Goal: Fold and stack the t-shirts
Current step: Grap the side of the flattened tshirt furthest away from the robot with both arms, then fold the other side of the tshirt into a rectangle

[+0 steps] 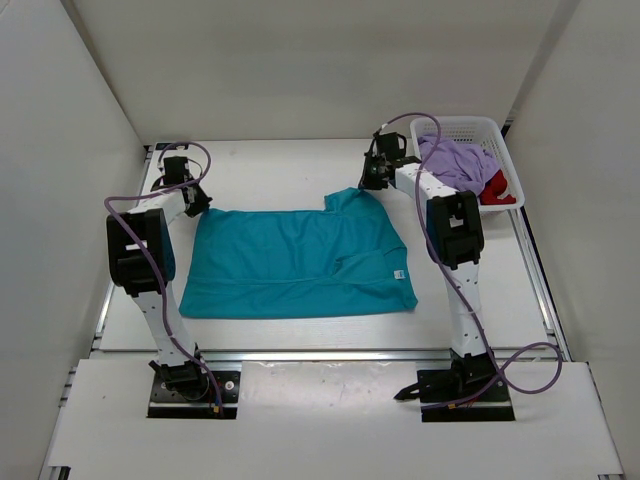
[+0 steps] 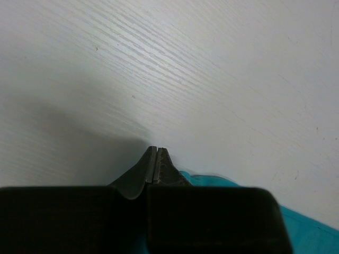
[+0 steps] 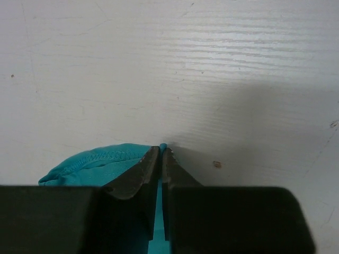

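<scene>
The teal t-shirt [image 1: 300, 262] lies spread on the table, partly folded, with its label showing at the near right. My left gripper [image 1: 196, 200] is at its far left corner, jaws shut, with teal cloth [image 2: 212, 182] right against the fingers [image 2: 167, 169]. My right gripper [image 1: 373, 180] is shut on the far right corner, and a strip of teal cloth [image 3: 95, 161] shows between the fingers [image 3: 139, 177]. The lavender-purple t-shirt [image 1: 455, 162] and the red t-shirt [image 1: 497, 187] lie crumpled in the basket.
The white lattice basket [image 1: 470, 124] stands at the back right corner, just right of the right arm. White walls close in the table on the left, back and right. Both grippers sit low over the white table [image 1: 280, 170].
</scene>
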